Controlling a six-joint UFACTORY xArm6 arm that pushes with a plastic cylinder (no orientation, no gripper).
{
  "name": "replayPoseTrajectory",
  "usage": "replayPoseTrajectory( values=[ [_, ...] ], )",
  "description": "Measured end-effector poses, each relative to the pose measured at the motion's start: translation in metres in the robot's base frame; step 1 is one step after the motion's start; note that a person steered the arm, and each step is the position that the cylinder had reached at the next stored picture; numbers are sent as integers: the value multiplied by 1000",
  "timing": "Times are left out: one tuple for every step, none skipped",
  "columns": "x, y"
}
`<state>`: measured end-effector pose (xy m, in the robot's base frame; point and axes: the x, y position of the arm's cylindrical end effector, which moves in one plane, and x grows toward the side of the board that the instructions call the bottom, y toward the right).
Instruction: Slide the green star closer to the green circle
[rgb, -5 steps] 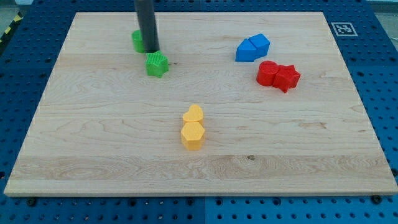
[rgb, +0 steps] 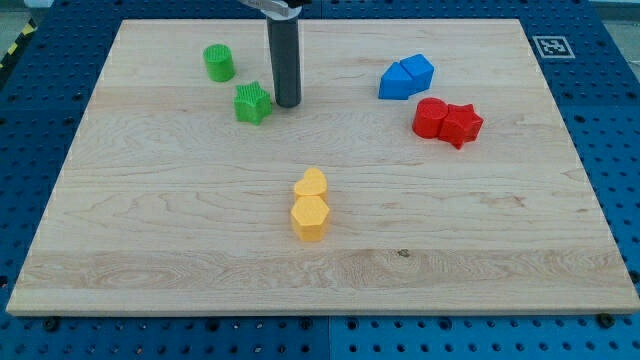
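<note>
The green star (rgb: 253, 102) lies on the wooden board (rgb: 180, 250) in the upper left part of the view. The green circle (rgb: 219, 62) stands a short way up and to the left of it, with a gap between them. My tip (rgb: 287, 103) rests on the board just to the right of the green star, close to it; I cannot tell if it touches.
Two blue blocks (rgb: 406, 77) sit together at the upper right. Two red blocks (rgb: 447, 121) touch just below them. Two yellow blocks (rgb: 310, 204) sit stacked one behind the other near the middle. A marker tag (rgb: 549, 45) sits off the board's top right corner.
My tip moved from beside the green circle to the right and down, now at the star's right side. The blocks have not moved.
</note>
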<state>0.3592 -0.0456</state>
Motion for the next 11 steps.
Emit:
replayPoseTrajectory(
  values=[
    [6, 0],
    [17, 0],
    [26, 0],
    [27, 0],
    [20, 0],
    [19, 0],
    [19, -10],
    [19, -23],
    [19, -34],
    [19, -44],
    [19, -46]
  ],
)
